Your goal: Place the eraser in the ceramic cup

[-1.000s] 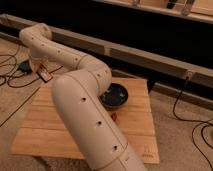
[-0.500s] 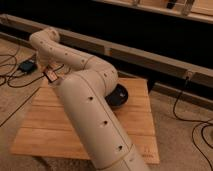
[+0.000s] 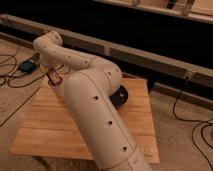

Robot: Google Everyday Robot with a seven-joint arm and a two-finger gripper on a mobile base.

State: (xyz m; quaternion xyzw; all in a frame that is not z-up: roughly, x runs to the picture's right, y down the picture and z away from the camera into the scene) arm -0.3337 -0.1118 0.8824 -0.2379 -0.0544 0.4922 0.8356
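My cream arm reaches across the wooden table [image 3: 55, 125] to its far left corner. The gripper [image 3: 52, 75] hangs there, opening to release the eraser [image 3: 53, 77], a small orange-brown block with dark edges. The eraser sits just above the white ceramic cup [image 3: 58, 88], which stands at the table's far left edge and is partly hidden by the arm.
A dark round bowl [image 3: 121, 96] sits at the back middle of the table, half hidden behind my arm. Cables and a small box [image 3: 27, 65] lie on the floor to the left. More cables [image 3: 190, 115] run on the right. A dark wall rail runs behind.
The gripper with the eraser has swung a little to the right and down, from beyond the table's left corner to just over the white cup.
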